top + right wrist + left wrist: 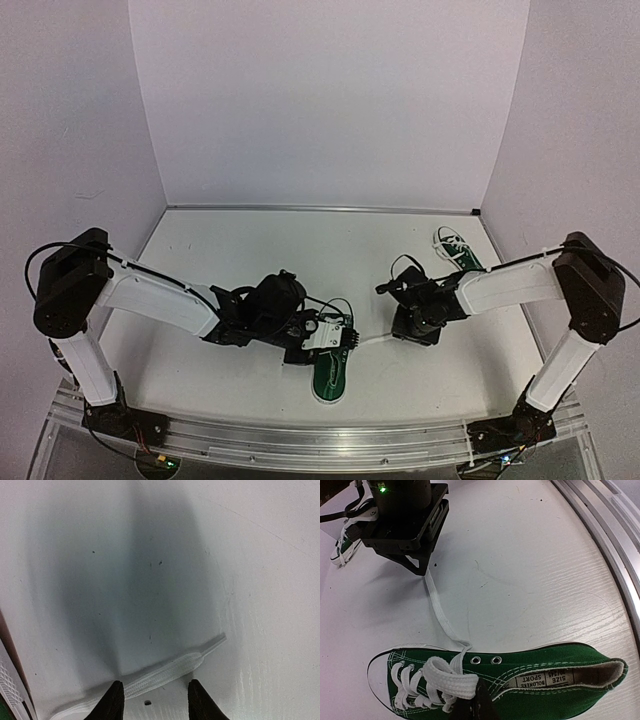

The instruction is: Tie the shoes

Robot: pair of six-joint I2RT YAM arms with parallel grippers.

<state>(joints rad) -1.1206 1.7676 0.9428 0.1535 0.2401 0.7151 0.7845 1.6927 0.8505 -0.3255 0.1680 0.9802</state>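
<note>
The nearer dark green canvas sneaker with white rubber toe cap (545, 680) lies across the bottom of the left wrist view, toe to the left and its tongue label showing. In the top view it sits low and centre. Its white flat lace (440, 612) is untied. One stretch is bunched over the tongue, where the left gripper (472, 706) is pressed together, apparently pinching it. The other stretch leaves the side of the shoe and runs slack over the white table (530, 555) toward the upper left. The right gripper (155, 700) stands over that loose end with its fingers (112, 702) apart, and the lace lies flat on the surface between them, not held. The main risk, as I judge it, is a missed pick. The lace is thin and lies flat on the board, so closing too high would catch nothing, and pressing down hard could jam the tips. The tip of the lace lies not far past the fingers, so a grip there could slip off under tension. A hard pull from either side could drag the light shoe. The second green sneaker (455, 250) sits at the upper right of the top view, well apart, its laces also loose.
</note>
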